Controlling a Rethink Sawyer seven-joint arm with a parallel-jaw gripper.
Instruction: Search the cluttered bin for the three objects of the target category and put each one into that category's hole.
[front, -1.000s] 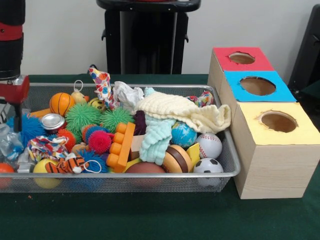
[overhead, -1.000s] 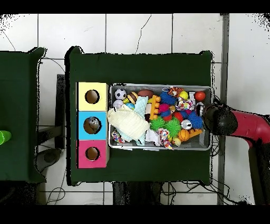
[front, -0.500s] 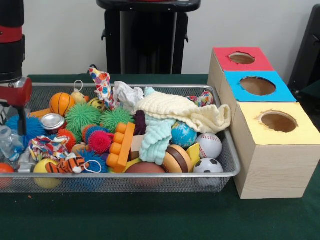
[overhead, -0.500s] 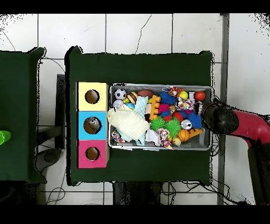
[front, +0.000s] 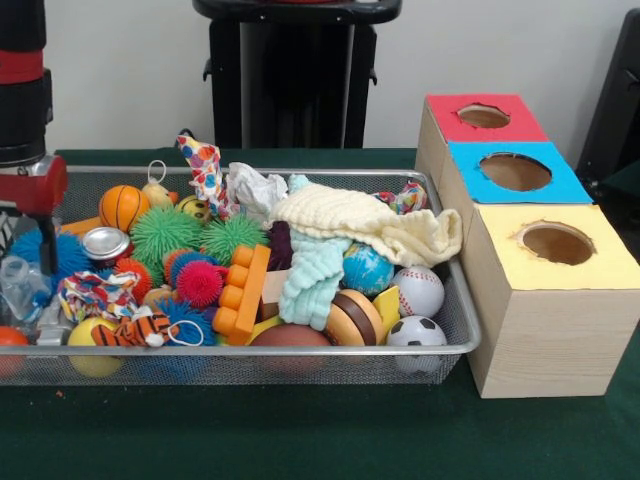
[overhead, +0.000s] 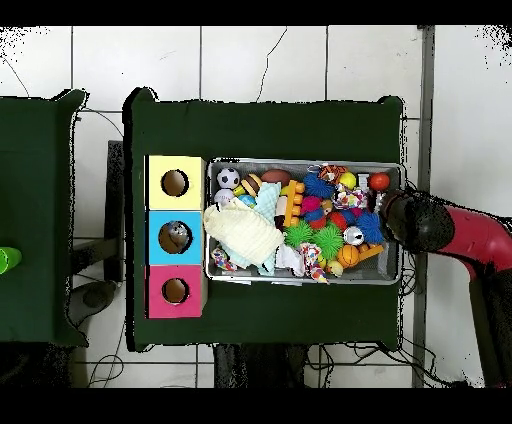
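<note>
While the red and black arm (front: 22, 100) hangs over the left end of the wire bin (front: 300, 362), its pincer (front: 28, 235) sits low among the clutter there, close to a blue spiky ball (front: 68, 255) and a crumpled clear plastic piece (front: 22, 285). I cannot tell from either view whether the pincer is released or clenched, nor whether it holds anything.

The bin rests on the green desk (front: 300, 430) and is packed full. A small silver can (front: 105, 243) lies near the arm, with a little basketball (front: 123, 206) behind it and two green spiky balls (front: 165, 232) beside it. An orange block toy (front: 243, 290) stands near the middle, next to a pink spiky ball (front: 200, 283). A cream knitted cloth (front: 365, 222) drapes over the right part, with a pale teal cloth (front: 313, 278) hanging below it. At the right end sit a globe ball (front: 367, 269), a baseball (front: 418, 290), a soccer ball (front: 415, 333) and a toy burger (front: 355, 318).

Just beside the bin's right end stands a row of three wooden boxes, each with a round hole on top: yellow (front: 556, 243) nearest me, blue (front: 515, 172) in the middle, red (front: 483, 116) farthest. In the overhead view something pale shows inside the blue box's hole (overhead: 176, 236).
</note>
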